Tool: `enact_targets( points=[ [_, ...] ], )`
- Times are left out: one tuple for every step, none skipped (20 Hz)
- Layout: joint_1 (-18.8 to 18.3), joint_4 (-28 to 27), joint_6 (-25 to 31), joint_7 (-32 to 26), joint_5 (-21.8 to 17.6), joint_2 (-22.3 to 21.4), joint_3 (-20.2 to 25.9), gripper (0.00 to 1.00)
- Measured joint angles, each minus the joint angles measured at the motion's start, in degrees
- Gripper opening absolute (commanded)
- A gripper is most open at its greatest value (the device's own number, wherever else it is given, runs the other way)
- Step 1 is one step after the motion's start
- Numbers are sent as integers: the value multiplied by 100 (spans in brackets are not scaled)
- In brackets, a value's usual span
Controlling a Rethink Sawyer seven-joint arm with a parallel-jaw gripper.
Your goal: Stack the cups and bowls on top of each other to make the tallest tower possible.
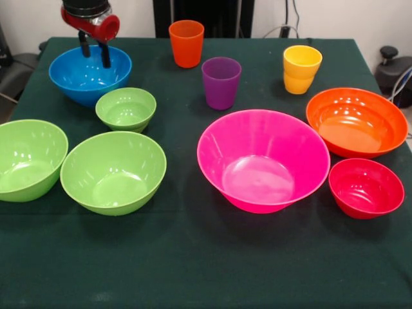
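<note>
Front view: dark green tablecloth [193, 270] covers the table; all cups and bowls sit separately on it, upright, nothing stacked.

Gripper [94, 51] at top left, red and black, hanging over the blue bowl [90, 76]. Its two black fingers [104, 55] point down with a narrow gap between them and nothing held; tips are at or just inside the bowl's far rim, contact cannot be told.

Left group: small lime green bowl [126, 109] just in front of the blue bowl and close beside it. Medium lime green bowl [113, 172] nearer the camera, its rim close to the small one. Third lime green bowl [27, 159] at the left edge, partly cut off, beside the medium one.

Far row: orange cup [187, 43] near the table's far edge; translucent purple cup [221, 83] a little in front and to its right; yellow cup [301, 69] further right.

Right group: large pink bowl [262, 161] in the centre right. Orange bowl [356, 122] to its right and further back, near the table edge. Small red bowl [365, 188] in front of the orange bowl, just beside the pink bowl's right side.
</note>
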Motion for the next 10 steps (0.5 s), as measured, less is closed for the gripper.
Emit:
enact_targets(
  points=[
    [-11,2,0,0,-43,-5,43,100],
    [-19,4,-1,0,-80,-10,81,100],
    [-27,8,0,0,-115,-18,123,100],
    [-35,28,-1,0,-175,-44,219,100],
    [-36,41,0,0,-193,-57,262,100],
    [-36,48,0,0,-202,-64,285,100],
    [-38,74,0,0,-230,-85,369,100],
    [-41,90,0,0,-243,-97,422,100],
    [-45,103,0,-1,-253,-105,466,100],
    [-60,136,0,-1,-275,-127,574,100]
  ],
)
